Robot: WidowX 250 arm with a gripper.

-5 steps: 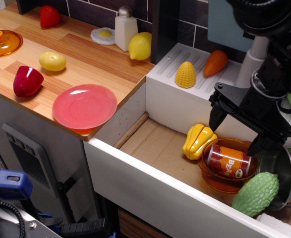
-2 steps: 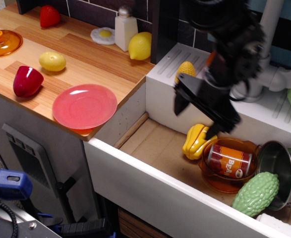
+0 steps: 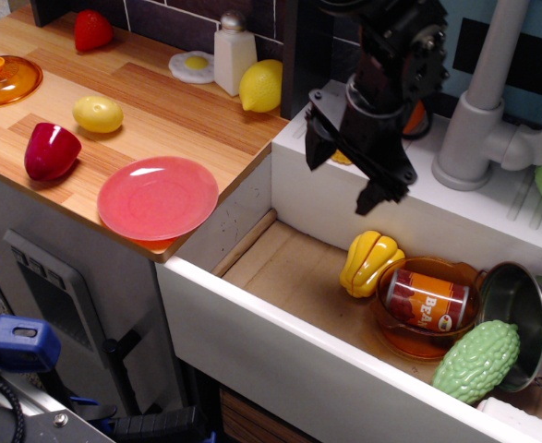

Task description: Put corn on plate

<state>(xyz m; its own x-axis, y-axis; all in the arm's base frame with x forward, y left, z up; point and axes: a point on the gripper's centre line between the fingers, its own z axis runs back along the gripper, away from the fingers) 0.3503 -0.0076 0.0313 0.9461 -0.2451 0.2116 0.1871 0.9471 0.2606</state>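
Observation:
The pink-red plate (image 3: 158, 197) lies at the front right corner of the wooden counter. My gripper (image 3: 343, 181) is open and empty, its two black fingers spread over the left end of the white drainboard (image 3: 298, 129), right where the corn lies. The corn is almost wholly hidden behind the gripper; only a small yellow sliver (image 3: 341, 158) shows between the fingers. The plate is well to the left of the gripper and lower in the picture.
In the sink are a yellow lobed vegetable (image 3: 370, 261), an orange bowl with a can (image 3: 427, 300), a green gourd (image 3: 478, 360) and a metal pot (image 3: 529, 318). A grey faucet (image 3: 478, 120) stands on the right. On the counter are a lemon (image 3: 261, 85), a red pepper (image 3: 51, 149) and an orange dish (image 3: 3, 78).
My gripper has moved from above the orange bowl in the sink up and to the left, onto the drainboard over the corn, which it now hides. It has stayed open.

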